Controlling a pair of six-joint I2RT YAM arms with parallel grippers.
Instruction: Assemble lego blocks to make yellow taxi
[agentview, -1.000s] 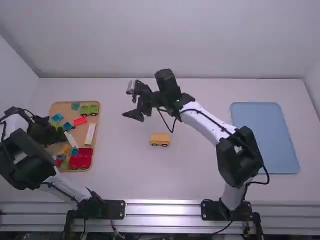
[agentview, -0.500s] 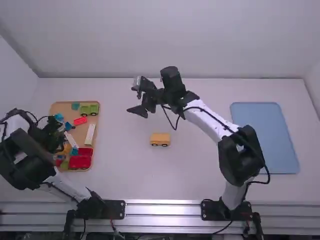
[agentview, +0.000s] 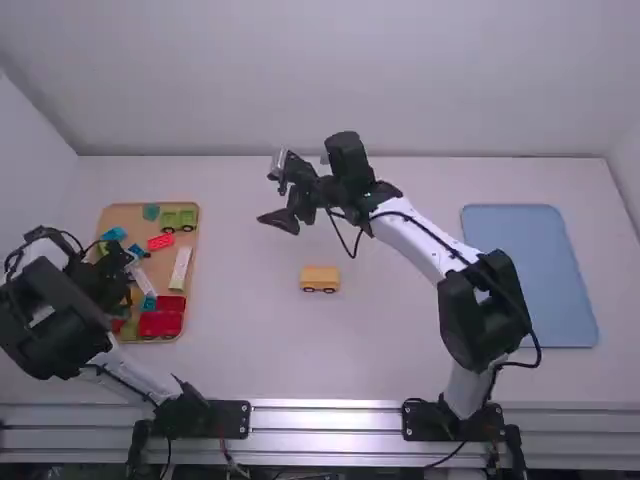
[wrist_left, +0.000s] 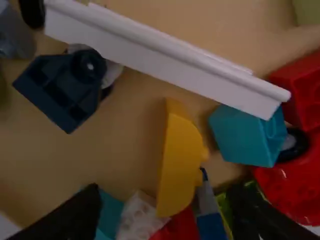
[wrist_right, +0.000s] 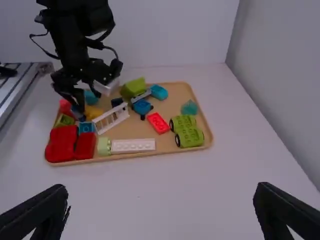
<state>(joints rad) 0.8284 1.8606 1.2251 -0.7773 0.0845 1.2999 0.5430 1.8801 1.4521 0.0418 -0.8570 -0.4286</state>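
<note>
"Tray (agentview: 125, 217) served as the reference. Where was the left tool (agentview: 115, 292)?"

"It was positioned over the left side of the tray. Its fingers (wrist_left: 77, 215) stood apart above mixed blocks."

"State the location of the curved yellow block (wrist_left: 179, 162)."

"It lay inside the tray, just beside a white rail block (wrist_left: 160, 56). A teal block (wrist_left: 242, 134) sat against one end of that rail block, also inside the tray."

"And the wheeled yellow block (agentview: 320, 281)?"

"That unit stood upright on the table (agentview: 390, 345), to the right of the tray and well apart from it."

"Specify the right tool (agentview: 275, 200)."

"It was held above the table, right of the tray and clear of its edge. Its fingers (wrist_right: 42, 212) were spread wide."

"List the remaining parts by tray position."

"A green wheeled block (agentview: 179, 219) occupied the tray's far right corner, and a small red block (agentview: 160, 242) was located near it. A white studded bar (agentview: 181, 268) ran along the tray's right side. A red wheeled block (agentview: 161, 324) occupied the tray's near right corner."

"And the blue panel (agentview: 530, 275)?"

"It lay flat on the table, well to the right of the tray."
</note>
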